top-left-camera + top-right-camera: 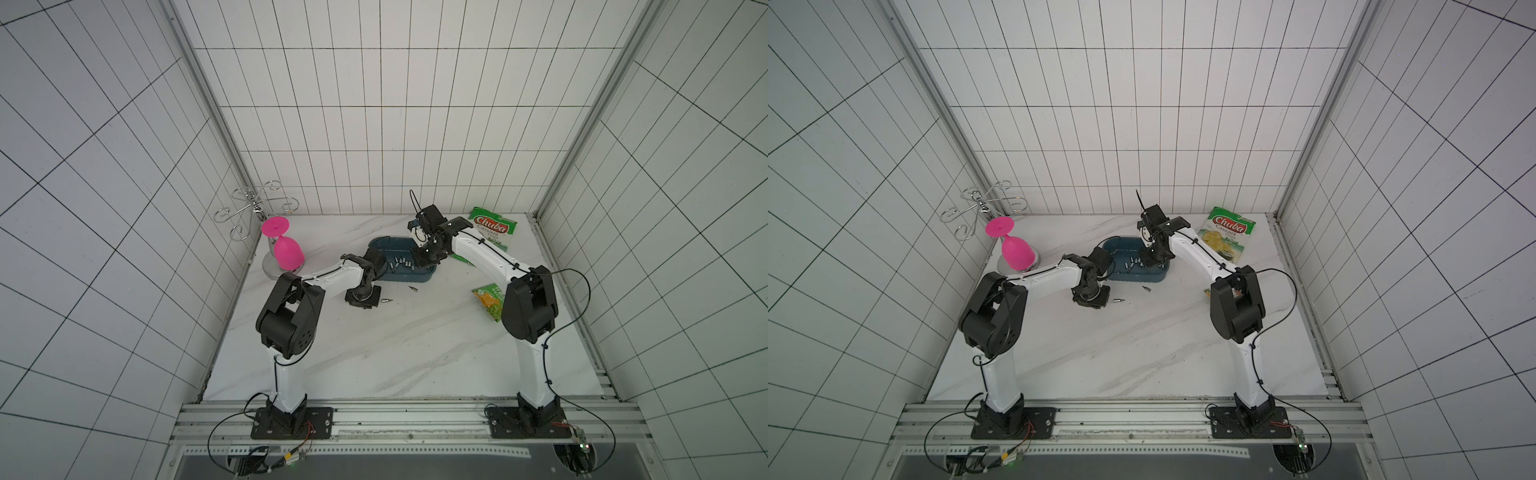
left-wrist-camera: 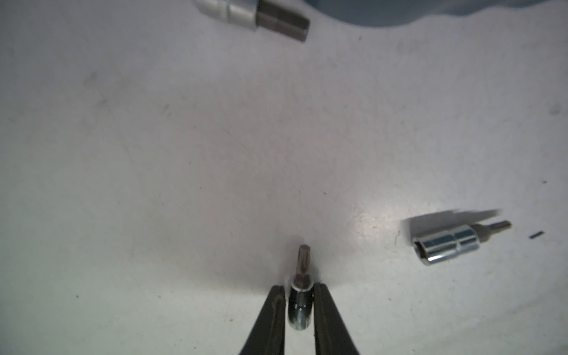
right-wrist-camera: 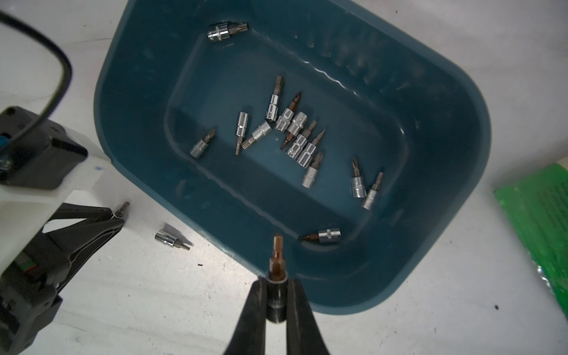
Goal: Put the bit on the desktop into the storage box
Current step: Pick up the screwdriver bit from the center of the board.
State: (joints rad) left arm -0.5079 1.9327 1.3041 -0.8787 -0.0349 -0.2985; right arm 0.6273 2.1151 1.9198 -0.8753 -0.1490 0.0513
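chrome bit (image 2: 301, 304) is sitting clamped in the left gripper (image 2: 299, 286), low over the desktop (image 2: 215, 138). right gripper (image 3: 276, 281) is grasping a brown-tipped bit (image 3: 277, 261) above the storage box (image 3: 445, 123) rim; more bits (image 3: 299, 138) are lying inside.

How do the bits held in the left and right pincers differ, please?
The left pincer grips a grey-tipped bit low at the desktop; the right pincer grips a brown-tipped bit over the storage box. Both bits have sleeve bases, clamped tip outward.
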